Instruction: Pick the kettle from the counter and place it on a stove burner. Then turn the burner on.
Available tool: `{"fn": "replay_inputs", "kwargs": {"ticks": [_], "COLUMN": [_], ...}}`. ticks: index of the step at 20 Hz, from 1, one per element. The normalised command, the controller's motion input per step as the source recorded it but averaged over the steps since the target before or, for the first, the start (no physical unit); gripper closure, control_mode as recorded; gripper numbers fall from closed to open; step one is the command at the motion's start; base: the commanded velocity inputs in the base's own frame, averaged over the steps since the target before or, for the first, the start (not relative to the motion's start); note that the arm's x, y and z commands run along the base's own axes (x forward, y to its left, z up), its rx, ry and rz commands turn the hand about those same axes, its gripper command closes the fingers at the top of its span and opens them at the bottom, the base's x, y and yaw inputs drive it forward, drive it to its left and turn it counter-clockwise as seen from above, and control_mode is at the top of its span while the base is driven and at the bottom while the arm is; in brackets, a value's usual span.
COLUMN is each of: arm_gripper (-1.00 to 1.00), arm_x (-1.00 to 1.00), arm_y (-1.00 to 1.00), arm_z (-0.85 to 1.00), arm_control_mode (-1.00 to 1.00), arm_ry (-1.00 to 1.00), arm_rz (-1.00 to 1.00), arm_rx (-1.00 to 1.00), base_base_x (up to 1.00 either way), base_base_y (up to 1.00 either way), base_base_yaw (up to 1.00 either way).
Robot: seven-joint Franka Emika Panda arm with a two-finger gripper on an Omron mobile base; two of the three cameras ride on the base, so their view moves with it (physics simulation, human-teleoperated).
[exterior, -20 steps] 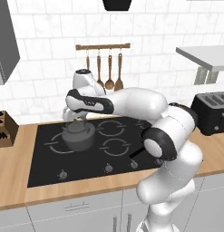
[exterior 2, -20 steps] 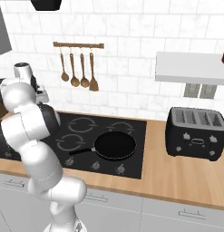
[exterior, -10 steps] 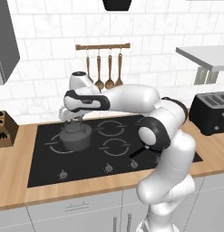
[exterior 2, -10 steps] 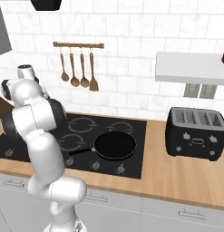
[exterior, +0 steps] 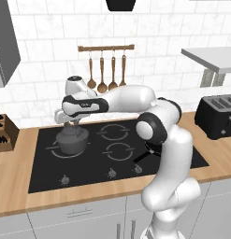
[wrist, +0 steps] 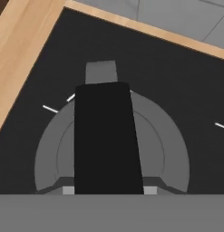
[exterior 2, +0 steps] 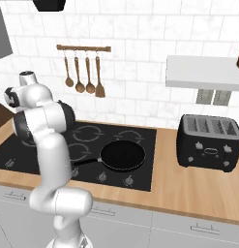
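Note:
The dark grey kettle (exterior: pixel 72 141) stands on the left burner (exterior: pixel 53 151) of the black glass stove, whose grey ring shows around its base. My gripper (exterior: pixel 70 123) hangs straight above it, shut on the kettle's arched handle (wrist: pixel 106 136). In the hand view the black handle runs up the middle over the kettle's round body (wrist: pixel 170 152), and the burner's short white dashes (wrist: pixel 51 108) show to either side. I cannot tell whether the kettle's base touches the glass. The tan counter (exterior: pixel 14 172) borders the stove on the left.
A black frying pan (exterior 2: pixel 122 156) lies on the stove's front right burner, its handle pointing left. The stove knobs (exterior: pixel 111 173) line the front edge. A toaster (exterior 2: pixel 208 143) stands on the right, a knife block (exterior: pixel 2 133) on the far left, and utensils (exterior: pixel 105 70) hang on the wall.
The arm has carried the kettle a little to the left over the stove, so it now stands a little right of the centre of the left burner ring. The jaws have narrowed slightly.

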Motion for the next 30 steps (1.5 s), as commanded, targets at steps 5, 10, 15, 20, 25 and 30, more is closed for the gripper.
{"fn": "replay_inputs", "kwargs": {"ticks": [5, 10, 15, 20, 25, 30], "arm_gripper": [1.0, 1.0, 1.0, 1.0, 1.0, 1.0], "arm_x": [0.3, 0.05, 0.0, 0.0, 0.0, 0.0], "arm_y": [0.28, 0.04, 0.0, 0.0, 0.0, 0.0], "arm_z": [-0.27, -0.05, 0.0, -0.04, -0.38, -0.42], "arm_control_mode": [-1.0, -1.0, -1.0, -1.0, -1.0, -1.0], "arm_ry": [0.0, -0.02, -0.13, -0.08, 0.03, 0.05], "arm_rz": [-0.01, 0.0, 0.0, -0.01, -0.01, -0.01], "arm_rx": [0.03, 0.0, 0.02, 0.02, 0.01, 0.0], "base_base_x": [0.0, 0.0, 0.0, 0.0, 0.0, 0.0], "base_base_y": [0.0, 0.0, 0.0, 0.0, 0.0, 0.0], "base_base_yaw": [0.0, 0.0, 0.0, 0.0, 0.0, 0.0]}}
